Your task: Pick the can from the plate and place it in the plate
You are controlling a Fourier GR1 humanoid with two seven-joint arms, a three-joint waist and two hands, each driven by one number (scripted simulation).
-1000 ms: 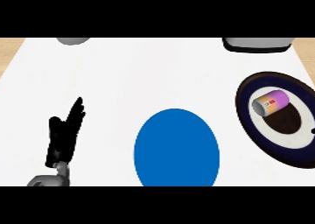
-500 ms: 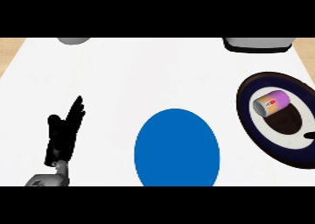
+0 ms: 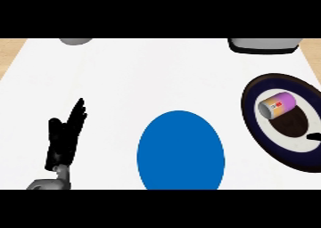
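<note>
A can [image 3: 276,104] with a purple and orange label lies on its side on a dark plate [image 3: 255,91] with a white ring, at the right of the counter. A blue plate [image 3: 181,151] lies near the front middle with nothing on it. My left hand [image 3: 63,136] rests open at the lower left, fingers pointing up, far from both plates. Only a small black part of my right hand [image 3: 318,136] shows at the right edge, over the dark plate's lower rim and just below and to the right of the can.
A grey rounded object [image 3: 74,41] sits at the back left edge. A grey container [image 3: 263,44] stands at the back right, just beyond the dark plate. The white counter ends in a wooden strip [image 3: 5,58] on the left.
The black part of my right hand has come in slightly further over the dark plate's rim. The can, both plates and my left hand have not moved.
</note>
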